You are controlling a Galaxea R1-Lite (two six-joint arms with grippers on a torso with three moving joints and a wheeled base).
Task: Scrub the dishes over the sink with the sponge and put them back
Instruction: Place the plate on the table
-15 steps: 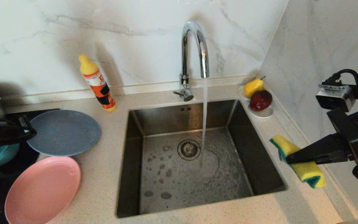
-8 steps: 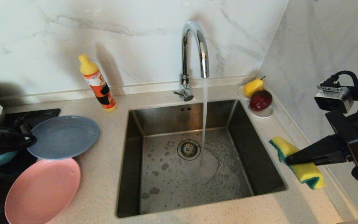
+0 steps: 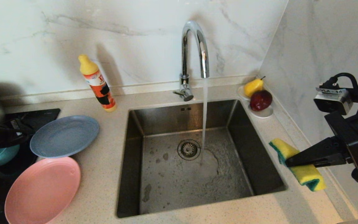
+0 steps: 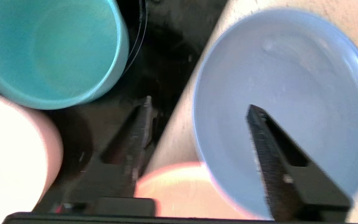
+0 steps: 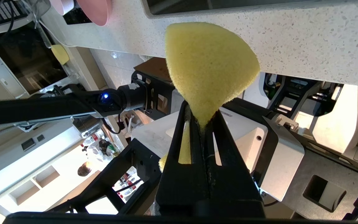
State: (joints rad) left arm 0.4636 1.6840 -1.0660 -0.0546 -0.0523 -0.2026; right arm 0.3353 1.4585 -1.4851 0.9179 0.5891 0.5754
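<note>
With our left end effector [image 4: 197, 130] spread open astride the near rim of the light, stiff, wet-slick grey-blue plate [image 3: 64, 135] on the surface, we would pinch that thin rim, while our right end effector [image 3: 291, 160] squeezes the soft sponge [image 3: 297, 163] beside the sink [image 3: 259, 161].

Right gripper [image 3: 291, 161] pinching sponge [image 3: 303, 174] beside sink [image 3: 135, 161], tap [image 3: 194, 49] running, grey-blue plate [image 3: 64, 136] on counter [image 3: 104, 174]
</note>
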